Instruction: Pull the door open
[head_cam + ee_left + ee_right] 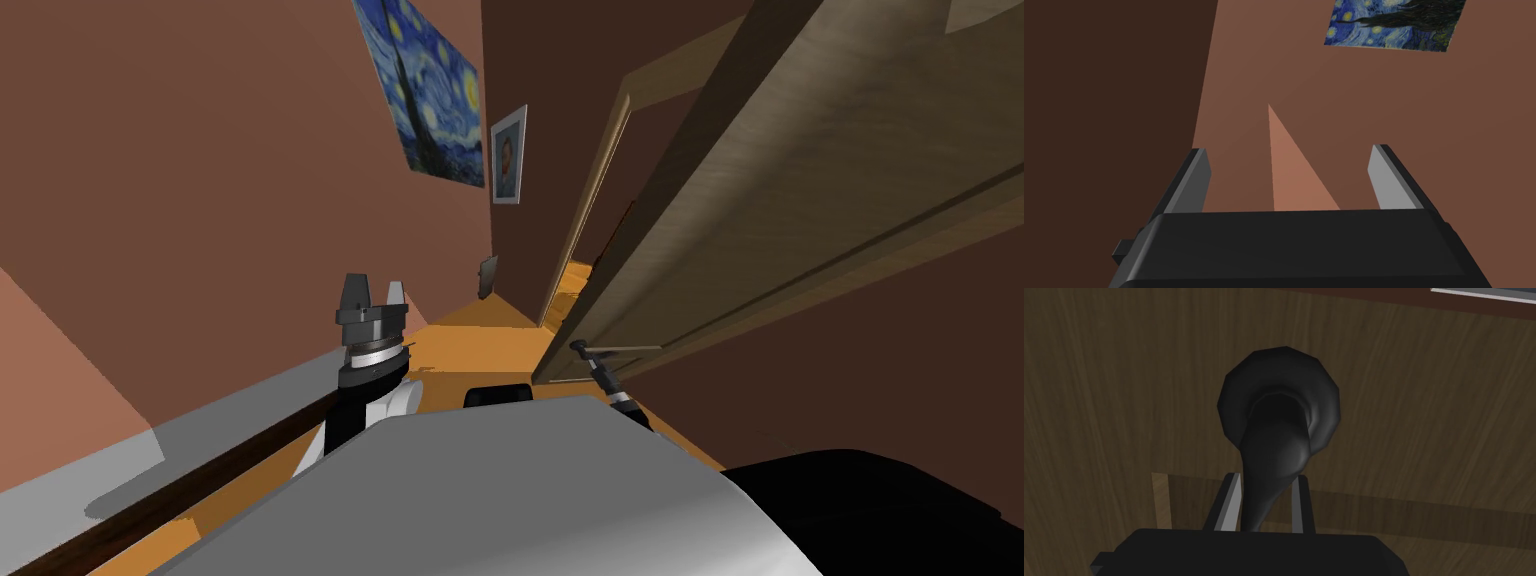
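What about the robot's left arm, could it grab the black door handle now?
Probably not yet: the right pincer is shut on the handle, and the left pincer stands open, aimed at the wall, away from the door.

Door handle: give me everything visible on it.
The door handle is a dark, near-black lever, smooth and slightly shiny. It springs from a round base of the same colour, mounted on the brown wood-grain door. The lever runs from that base towards the right claw and sits between its two fingers, which press its sides. Nothing else touches it.
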